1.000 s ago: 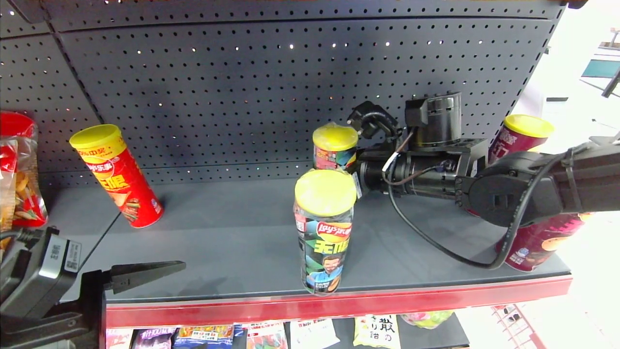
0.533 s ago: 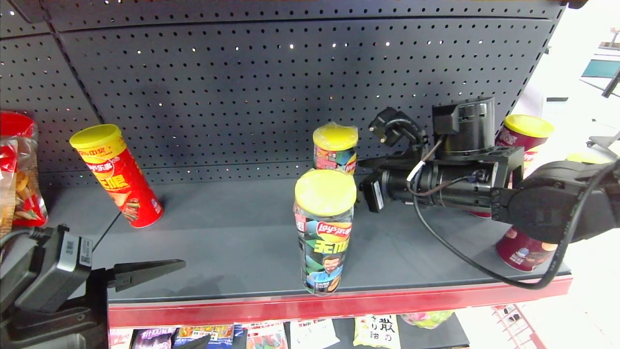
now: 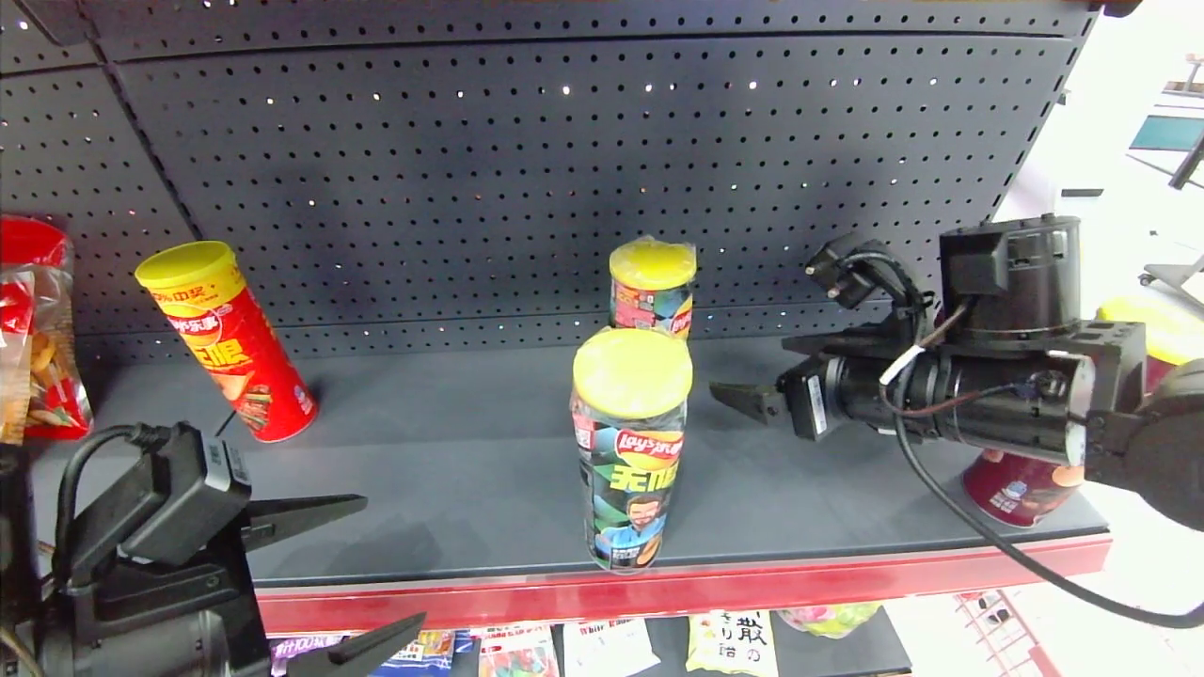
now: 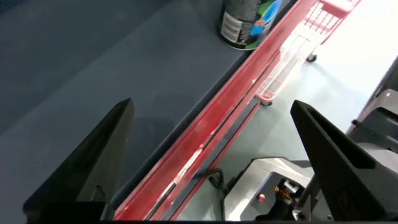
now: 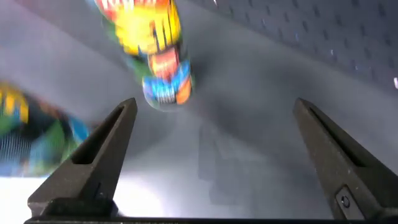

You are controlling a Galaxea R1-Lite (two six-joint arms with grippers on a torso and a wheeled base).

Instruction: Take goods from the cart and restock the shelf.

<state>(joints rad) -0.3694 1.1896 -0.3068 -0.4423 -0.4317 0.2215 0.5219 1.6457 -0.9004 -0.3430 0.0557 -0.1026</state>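
Two green-and-black chip cans with yellow lids stand upright mid-shelf: the front can [image 3: 628, 451] near the red shelf edge [image 3: 658, 592], the rear can [image 3: 652, 287] by the pegboard. My right gripper [image 3: 762, 371] hangs open to the right of both cans, touching neither. The right wrist view looks past its open gripper [image 5: 214, 102] at the rear can [image 5: 158, 56] and the blurred front can [image 5: 31, 137]. My left gripper [image 3: 390, 564] is open and holds nothing at the shelf's front left. In the left wrist view that gripper [image 4: 211, 106] straddles the shelf edge [image 4: 205, 137].
A red can [image 3: 226, 338] stands upright on the shelf at the left, beside chip bags [image 3: 28, 329]. Maroon cans [image 3: 1021, 484] stand at the shelf's right end behind my right arm. Snack packs [image 3: 602, 649] fill the lower shelf. A pink cart [image 4: 298, 43] stands on the floor below.
My right arm has drawn back to the right, away from the rear can, which stays standing. My left arm has shifted slightly right.
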